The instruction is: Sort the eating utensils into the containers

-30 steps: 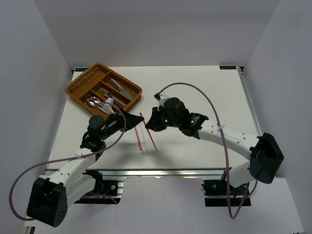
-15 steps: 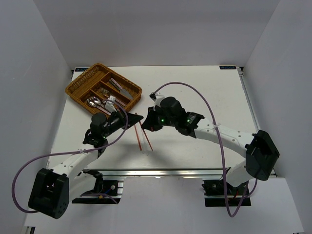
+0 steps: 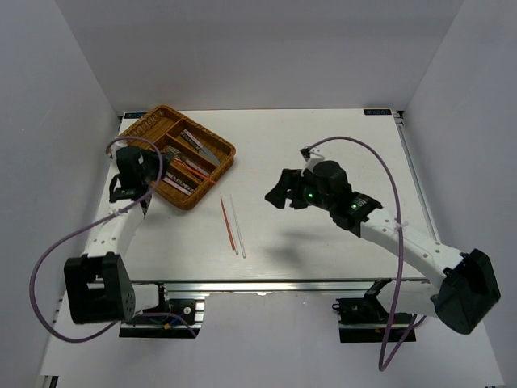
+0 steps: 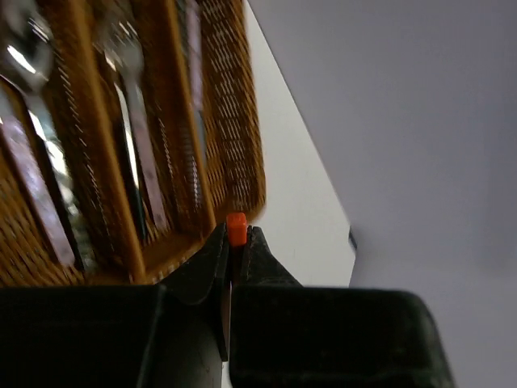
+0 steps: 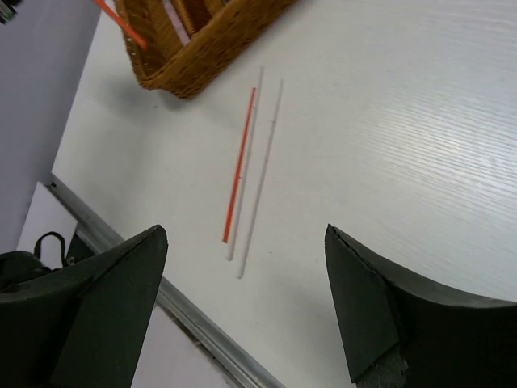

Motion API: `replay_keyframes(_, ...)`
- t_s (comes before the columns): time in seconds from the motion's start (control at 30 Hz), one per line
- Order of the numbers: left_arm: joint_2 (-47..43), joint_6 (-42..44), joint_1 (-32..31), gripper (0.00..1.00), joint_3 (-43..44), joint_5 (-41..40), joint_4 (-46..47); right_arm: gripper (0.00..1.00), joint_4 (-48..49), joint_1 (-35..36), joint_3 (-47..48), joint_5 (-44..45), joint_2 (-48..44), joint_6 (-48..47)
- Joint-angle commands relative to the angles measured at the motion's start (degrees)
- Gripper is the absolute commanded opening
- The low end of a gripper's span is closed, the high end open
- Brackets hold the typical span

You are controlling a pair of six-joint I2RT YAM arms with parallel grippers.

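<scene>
Two arms, four chopsticks. The left gripper [image 4: 234, 242] is pinched tight on the end of one red chopstick [image 3: 194, 170], which reaches out over the wicker tray [image 3: 202, 128] at the table's far left. Three more lie on the white table [image 3: 339, 145], near the tray: a second red chopstick [image 5: 240, 166] just beside a white chopstick [image 5: 250, 153], and another white one [image 5: 262, 174] a little apart. The right gripper [image 3: 277, 191] hangs above the table right of them, jaws wide apart, holding nothing. Metal cutlery [image 3: 192, 142] lies in the tray, too blurred to count.
</scene>
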Motion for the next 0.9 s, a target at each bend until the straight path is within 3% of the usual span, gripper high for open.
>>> replay_keyframes(0.0, 4.5, -9.1, 2.7, 0.0, 7.0, -15.1, -3.6, 0.83, 0.4, -2.7, -3.4, 0.6, -4.7, -1.0)
replay_keyframes(0.07, 10.0, -14.9, 3.1, 0.0, 12.7, -24.9, -4.0, 0.84, -1.2, -3.3, -4.7, 1.0, -5.9, -2.0)
replay_keyframes(0.17, 16.7, -24.4, 4.4, 0.0, 15.7, -32.9, 2.3, 0.84, -2.4, -4.2, -6.3, 0.7, -8.0, -3.9)
replay_keyframes(0.33, 25.6, -41.6, 4.7, 0.0, 19.4, -46.3, 4.8, 0.86, -1.5, -4.5, -10.6, -2.5, -9.6, -4.0)
replay_keyframes(0.47, 37.4, -50.5, 5.0, 0.0, 31.6, -50.2, -6.1, 0.86, -1.2, -4.5, -11.6, -5.5, -8.7, -4.1)
replay_keyframes(0.6, 43.3, -54.6, 5.0, 0.0, 39.5, -54.1, -8.6, 0.86, -3.3, -4.5, -10.4, -6.2, -7.2, -7.0)
replay_keyframes(0.87, 50.3, -60.2, 5.2, 0.0, 40.2, -53.2, -8.7, 0.87, -6.1, -4.5, -8.4, -6.4, -6.2, -9.7)
